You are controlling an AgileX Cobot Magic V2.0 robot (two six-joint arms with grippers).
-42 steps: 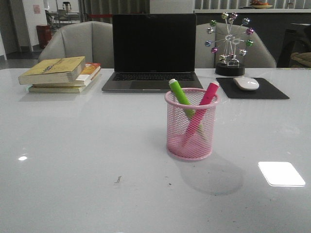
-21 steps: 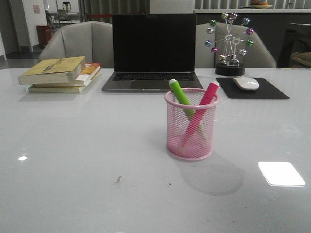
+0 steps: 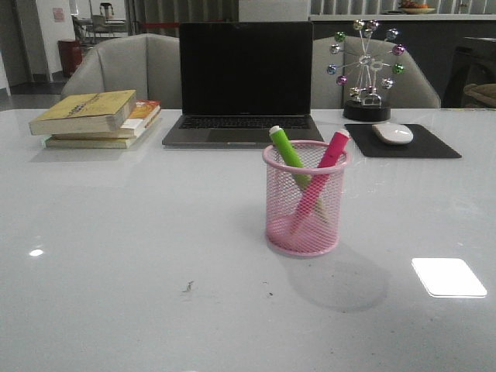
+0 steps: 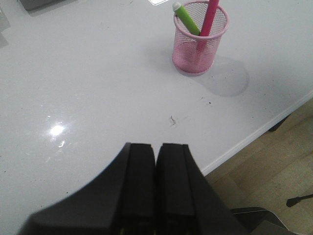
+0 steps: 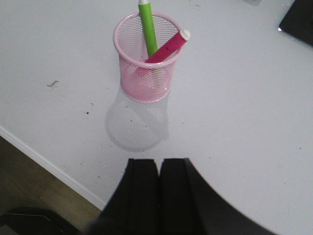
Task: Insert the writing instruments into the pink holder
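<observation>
While both markers stand inside it, the pink holder (image 3: 303, 198) sits upright on the white counter (image 3: 124, 232), right of centre in the front view, with its shadow falling toward the lower right. The lime green marker (image 3: 288, 150) leans toward the upper left, its white end above the rim; the pink marker (image 3: 329, 156) leans toward the upper right, its pale cap also above the rim. The two cross inside the mesh.

Behind the holder, at the top centre of the front view, an open laptop (image 3: 244, 77) shows a dark screen. A stack of books (image 3: 97, 118) lies in the upper left, and a white mouse (image 3: 393, 133) rests on a black mouse pad (image 3: 403, 143) in the upper right, with a pinwheel-like desk ornament (image 3: 366, 70) just behind the pad.

Neither arm shows in the front view. In the left wrist view, the left gripper (image 4: 156, 183) has its fingers pressed together with nothing between them, well apart from the holder (image 4: 199, 39). In the right wrist view, the right gripper (image 5: 158, 193) is likewise closed on nothing, near the counter's edge, apart from the holder (image 5: 146, 61) and its markers.
</observation>
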